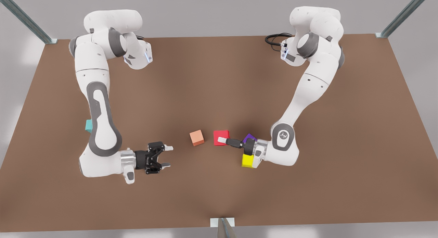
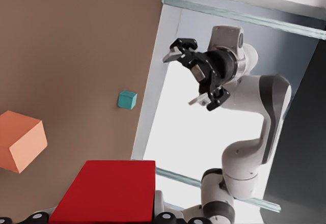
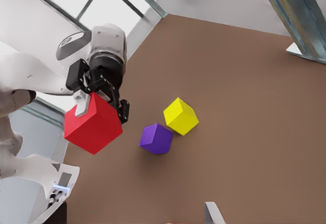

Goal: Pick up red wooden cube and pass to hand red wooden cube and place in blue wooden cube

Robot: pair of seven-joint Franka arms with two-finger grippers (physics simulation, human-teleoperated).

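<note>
Front view, lower centre: the left hand (image 1: 222,140) was clamped on the red wooden cube (image 1: 221,136), lifted. The right hand (image 1: 167,157), lower left, waited with fingers spread, holding nothing. Pickup was done; handover and placement remained. The blue wooden cube (image 1: 88,125) lay far left on the table (image 1: 219,77).

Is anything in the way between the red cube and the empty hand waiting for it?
Maybe. The orange cube sits on the table roughly between the red cube, gripped by the left hand, and the open right hand.
</note>
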